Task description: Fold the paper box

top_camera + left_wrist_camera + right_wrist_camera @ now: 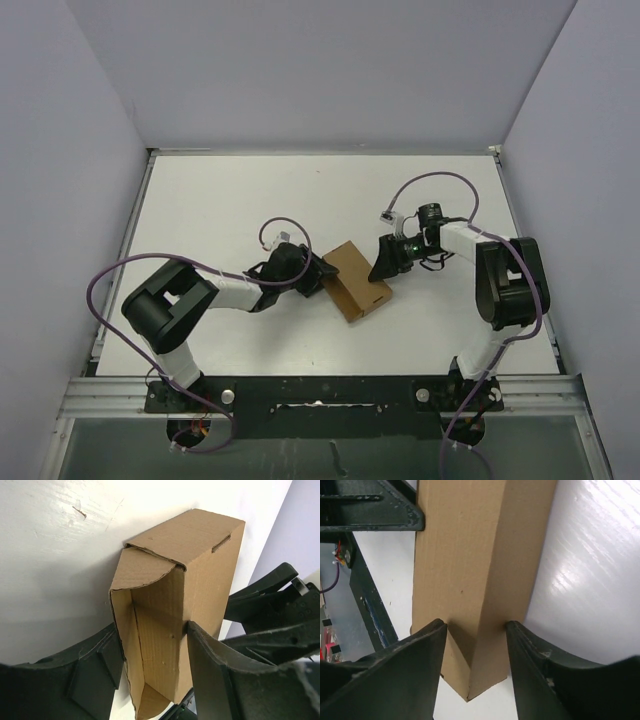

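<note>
Glossy white tabletop under corrugated brown rectangular paper box

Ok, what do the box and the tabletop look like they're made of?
The paper box: thin brown cardboard, matte, probably corrugated; faint ribbing and raw cut edges show. The table: white, smooth, slightly glossy, perhaps laminate or painted board; light streaks reflect off it.

The left arm rises from its base at 7 o'clock, folds at the elbow and lies low, with the forearm pointing toward 3 o'clock. The left claw is half spread and pinches the box, one finger on each side. The right arm bends at 3 o'clock and points toward 9 o'clock. The right claw straddles a box corner, both fingers touching it.
</note>
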